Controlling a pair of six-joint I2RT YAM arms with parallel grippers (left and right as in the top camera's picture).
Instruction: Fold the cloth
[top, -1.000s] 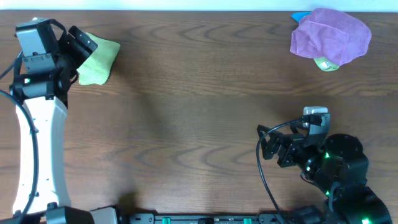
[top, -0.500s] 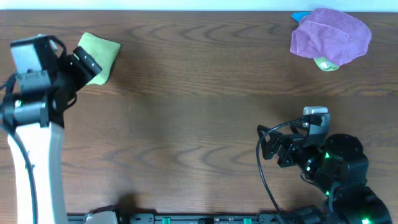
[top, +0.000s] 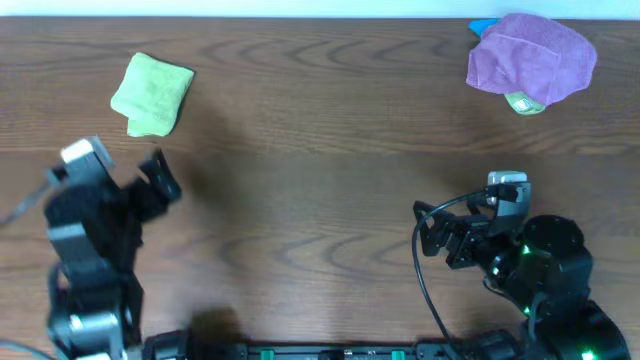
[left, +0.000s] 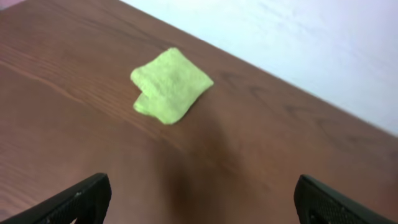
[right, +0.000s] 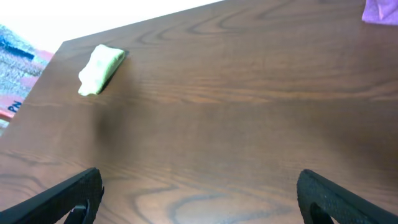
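Note:
A small green cloth (top: 152, 93) lies folded into a compact square at the table's far left; it also shows in the left wrist view (left: 170, 85) and in the right wrist view (right: 101, 68). My left gripper (top: 158, 182) is open and empty, pulled back toward the near left, well apart from the cloth. In its wrist view the left gripper (left: 202, 199) has its fingers spread wide over bare wood. My right gripper (top: 428, 237) is open and empty at the near right; its wrist view shows the right gripper (right: 199, 196) spread over bare table.
A crumpled purple cloth (top: 530, 58) lies at the far right corner over a green item (top: 525, 102) and a blue item (top: 483, 26). The brown wooden table (top: 320, 180) ends at a white wall behind.
My left arm has let go of the green cloth and drawn back toward the near left edge. The folded cloth stays at the far left. The right arm has not moved.

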